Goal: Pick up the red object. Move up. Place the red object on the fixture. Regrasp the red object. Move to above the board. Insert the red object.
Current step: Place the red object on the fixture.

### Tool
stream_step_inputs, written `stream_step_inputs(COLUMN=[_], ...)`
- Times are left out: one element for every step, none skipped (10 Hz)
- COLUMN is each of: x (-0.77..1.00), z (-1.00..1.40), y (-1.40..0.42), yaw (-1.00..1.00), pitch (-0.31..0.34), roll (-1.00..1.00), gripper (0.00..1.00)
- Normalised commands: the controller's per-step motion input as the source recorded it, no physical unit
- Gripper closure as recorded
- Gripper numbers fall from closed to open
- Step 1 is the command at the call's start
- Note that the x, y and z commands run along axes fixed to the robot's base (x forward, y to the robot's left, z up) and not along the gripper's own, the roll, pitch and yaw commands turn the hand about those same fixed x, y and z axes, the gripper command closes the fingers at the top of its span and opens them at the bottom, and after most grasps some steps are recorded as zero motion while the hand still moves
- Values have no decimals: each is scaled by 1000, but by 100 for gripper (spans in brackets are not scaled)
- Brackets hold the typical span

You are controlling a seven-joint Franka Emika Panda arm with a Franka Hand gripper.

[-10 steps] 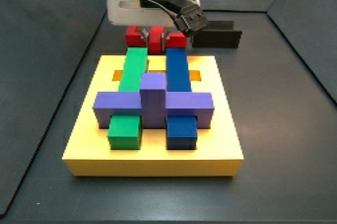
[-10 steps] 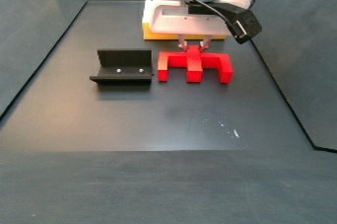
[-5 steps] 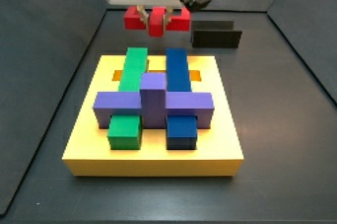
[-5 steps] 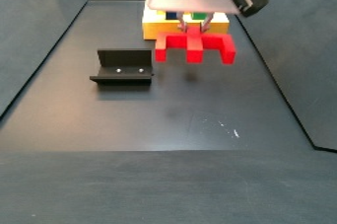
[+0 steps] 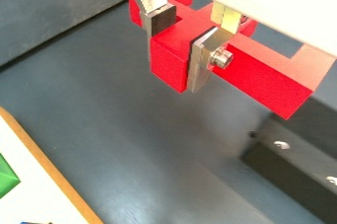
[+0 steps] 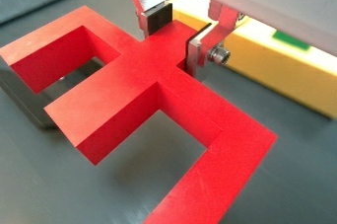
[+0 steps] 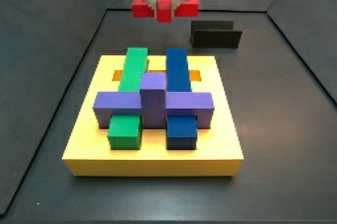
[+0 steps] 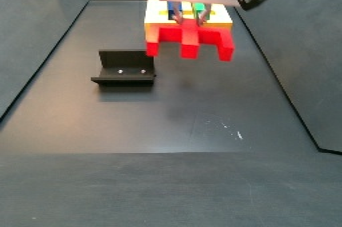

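Note:
The red object point(image 7: 164, 7) hangs in the air, clear of the dark floor, with its three prongs pointing down in a side view point(image 8: 190, 41). My gripper point(image 8: 191, 15) is shut on its middle prong. In both wrist views the silver fingers clamp that prong from two sides point(image 5: 182, 38) point(image 6: 179, 34), and the red object point(image 6: 132, 85) fills much of the second one. The fixture point(image 8: 123, 69) stands on the floor off to one side and lower down, bare, also seen as a fixture point(image 7: 216, 36) behind the board. The board point(image 7: 152, 155) lies in front, carrying green, blue and purple blocks.
Dark walls close in the work floor on both sides point(image 8: 40, 61). The board's yellow edge point(image 6: 283, 65) shows just behind the gripper. A corner of the fixture point(image 5: 297, 164) lies below the red object.
The gripper has risen with the red object in it, from resting on the floor a second ago to hanging well above it now. The fixture and board have not moved.

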Motion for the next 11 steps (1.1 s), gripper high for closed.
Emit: stream_step_inputs(x=[751,783,843,829,806,794,806,846,817,794,794], z=[351,283,217,209,180,106,40,0,0,-3,-23], y=[97,29,0,23,83,163,194,183,200,200,163], yaw=[-129,-180,-317,-329,-314,-266,-217,-209,-137,-94,-106], pitch=[26,71,0,0,-134,-311,-320,-206,-80,0,9], roll=[-957,-934,-923,-957,-986,-963,-917,-891,-891,-880,-834], gripper=[100,100,100,100,100,100,100,100,100,100,100])
